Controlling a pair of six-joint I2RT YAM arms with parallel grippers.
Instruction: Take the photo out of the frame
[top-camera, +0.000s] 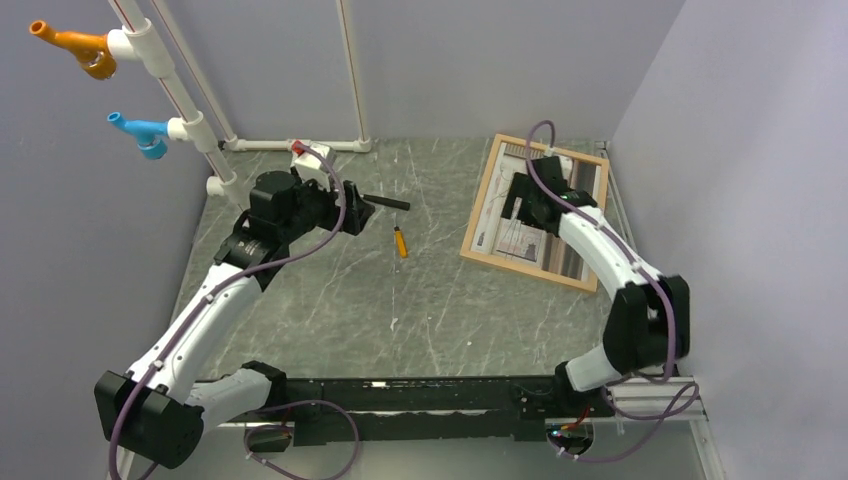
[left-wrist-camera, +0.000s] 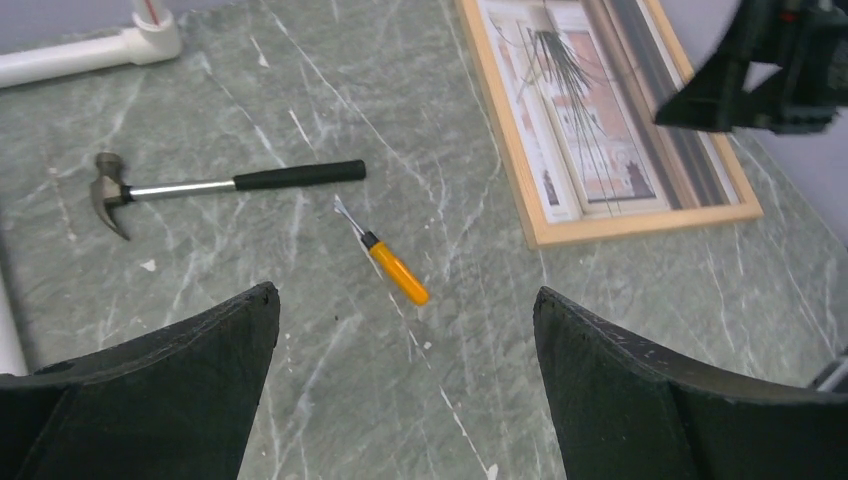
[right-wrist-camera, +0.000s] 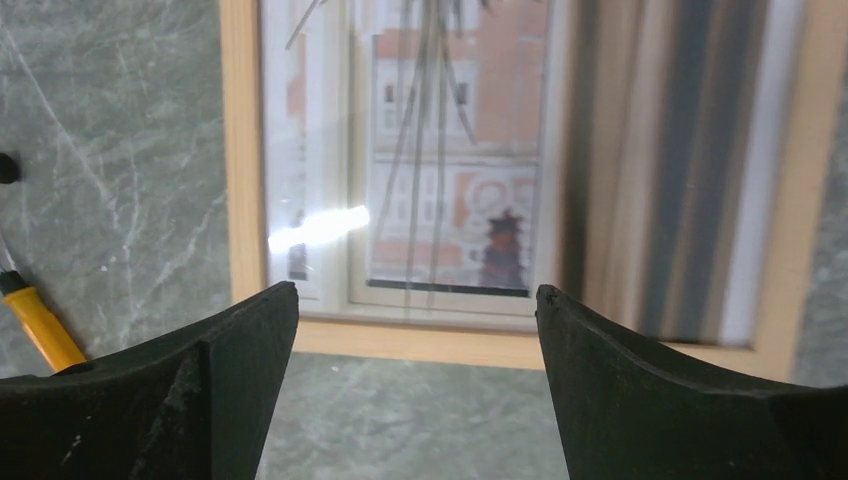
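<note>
Nothing of the job is done yet, as far as I can see. The photo (right-wrist-camera: 450, 180) still sits inside the frame (right-wrist-camera: 240, 150), and the frame lies flat on the table (top-camera: 330, 300) at its far right, close to the wall. The print faces up, so I can see the brown stripes and the wispy plant.

My right gripper (right-wrist-camera: 412, 295) hangs over the framed print with its fingers spread wide and nothing between them. It doesn't touch the wood but only hovers above it. A bright glare streak crosses the print (I'd guess a clear sheet lies over it, though I can't confirm that).

My left gripper (left-wrist-camera: 405, 298) is also wide apart and empty. It is raised over the left-centre of the table, well away from the frame. Below it lie a screwdriver (left-wrist-camera: 395, 270) and a hammer (left-wrist-camera: 230, 183), neither of them in hand.

The whole task is still ahead. I have to get a hold on the frame, free whatever keeps the print in, and lift the print clear. I judge this moment to be the approach.
</note>
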